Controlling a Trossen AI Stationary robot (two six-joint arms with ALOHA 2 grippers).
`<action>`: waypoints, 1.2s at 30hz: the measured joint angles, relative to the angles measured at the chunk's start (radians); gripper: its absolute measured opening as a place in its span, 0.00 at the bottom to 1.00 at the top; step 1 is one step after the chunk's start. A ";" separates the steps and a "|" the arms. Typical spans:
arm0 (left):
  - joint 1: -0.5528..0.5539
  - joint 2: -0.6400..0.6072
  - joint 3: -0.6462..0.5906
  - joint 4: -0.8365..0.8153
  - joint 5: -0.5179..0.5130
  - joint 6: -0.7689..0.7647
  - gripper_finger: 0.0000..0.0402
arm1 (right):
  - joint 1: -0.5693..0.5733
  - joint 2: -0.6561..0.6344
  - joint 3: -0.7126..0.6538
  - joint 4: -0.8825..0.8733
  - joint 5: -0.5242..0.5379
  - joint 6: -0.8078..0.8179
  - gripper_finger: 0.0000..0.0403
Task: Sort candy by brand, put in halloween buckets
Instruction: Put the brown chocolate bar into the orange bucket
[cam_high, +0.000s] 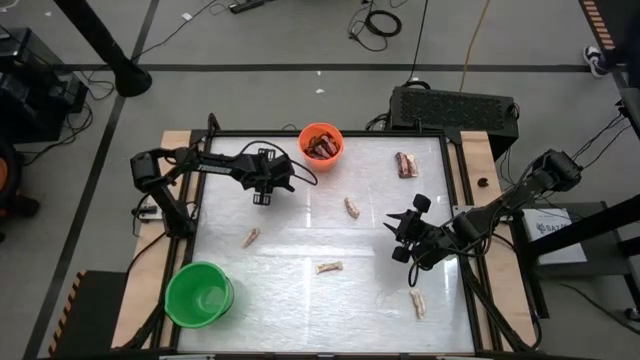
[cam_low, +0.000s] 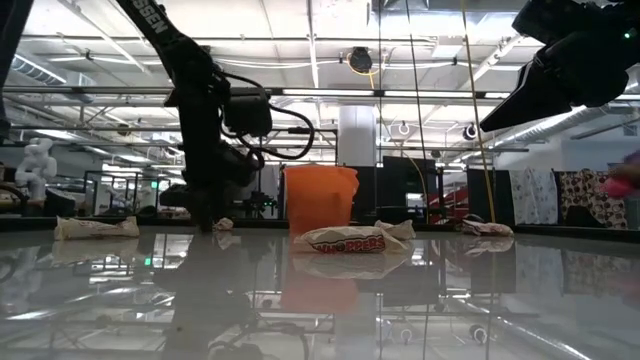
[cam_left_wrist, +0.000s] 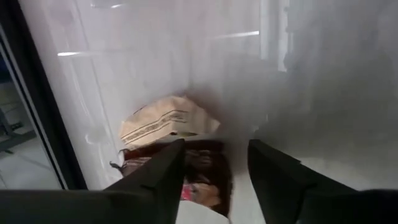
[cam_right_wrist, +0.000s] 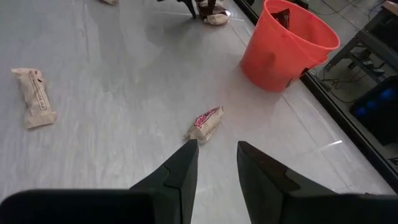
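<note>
Left gripper (cam_high: 263, 197) down at the tabletop (cam_high: 300, 240) near the far-left part, fingers (cam_left_wrist: 163, 177) apart and clamped on nothing. Directly between and just beyond the tips: a dark brown-red candy (cam_left_wrist: 202, 177), lying roughly along the reach of the fingers, with a pale cream-tan piece (cam_left_wrist: 165, 121) touching or just behind it. Farther off toward the far edge, the orange bucket (cam_high: 321, 143), already holding dark bars; well off toward the near-left corner, the green bucket (cam_high: 199, 294). Right gripper (cam_high: 408, 235) hanging above the right part of the table, fingers (cam_right_wrist: 180, 171) parted and empty, a pale wrapped piece (cam_right_wrist: 205, 123) ahead of it. Judged closest to the dark piece: the left arm, by far. Likely needed next: close on it without catching the pale wrapper alongside.
</note>
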 joint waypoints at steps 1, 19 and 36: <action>0.006 0.000 0.000 0.002 0.001 0.000 0.42 | 0.000 0.000 0.000 0.002 0.000 0.000 0.26; 0.067 0.002 0.004 0.007 0.000 -0.080 0.01 | 0.000 0.000 0.000 0.002 0.000 -0.001 0.26; -0.056 -0.262 0.232 -0.019 0.084 -0.289 0.00 | 0.000 0.000 0.000 0.005 0.000 -0.001 0.26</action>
